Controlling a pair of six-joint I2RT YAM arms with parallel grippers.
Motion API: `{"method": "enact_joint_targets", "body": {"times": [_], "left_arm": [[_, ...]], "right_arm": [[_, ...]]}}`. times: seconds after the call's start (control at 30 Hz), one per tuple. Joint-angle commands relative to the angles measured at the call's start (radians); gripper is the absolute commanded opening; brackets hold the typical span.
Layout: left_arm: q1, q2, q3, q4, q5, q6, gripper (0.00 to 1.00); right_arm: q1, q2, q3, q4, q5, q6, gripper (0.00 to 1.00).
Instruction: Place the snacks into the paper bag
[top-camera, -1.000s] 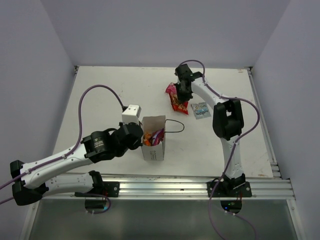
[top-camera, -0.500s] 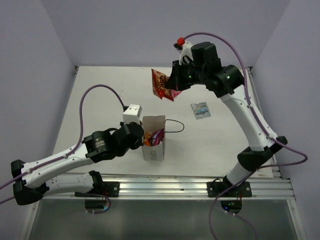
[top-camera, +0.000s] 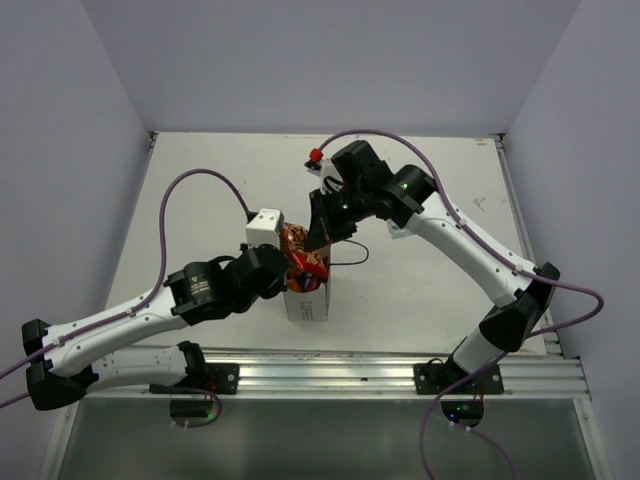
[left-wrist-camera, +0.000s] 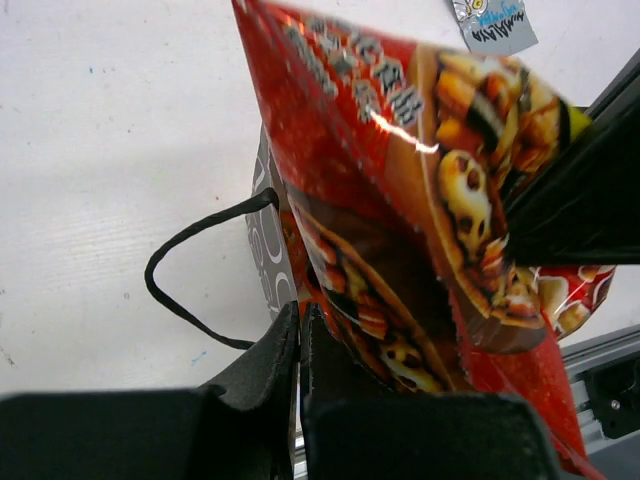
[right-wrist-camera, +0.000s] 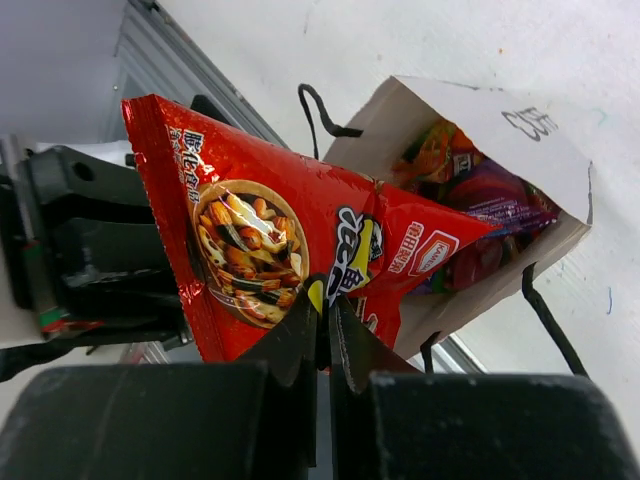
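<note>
Above the open mouth of the paper bag (right-wrist-camera: 520, 130), the right gripper (right-wrist-camera: 322, 318) is clamped on the red-orange packet (right-wrist-camera: 260, 240). The left gripper (left-wrist-camera: 302, 345) is closed on the bag's rim. Pink packets (right-wrist-camera: 490, 210) lie inside it. The pale blue packet (left-wrist-camera: 490, 22) lies on the counter (left-wrist-camera: 100, 150) beyond it.

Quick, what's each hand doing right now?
Left hand: closed on the rim of the white paper bag.
Right hand: closed, holding the red-orange foil snack packet.
</note>
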Motion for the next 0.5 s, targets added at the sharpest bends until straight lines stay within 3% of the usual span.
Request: {"method": "enact_joint_targets", "body": {"times": [0.0, 0.47], "left_arm": [[-0.003, -0.011, 0.034, 0.029, -0.006, 0.017, 0.0], [-0.001, -0.047, 0.026, 0.014, -0.013, 0.012, 0.0]], "right_arm": [[0.025, -0.033, -0.014, -0.013, -0.006, 0.039, 0.0], [0.091, 0.028, -0.039, -0.195, 0.258, -0.053, 0.03]]}}
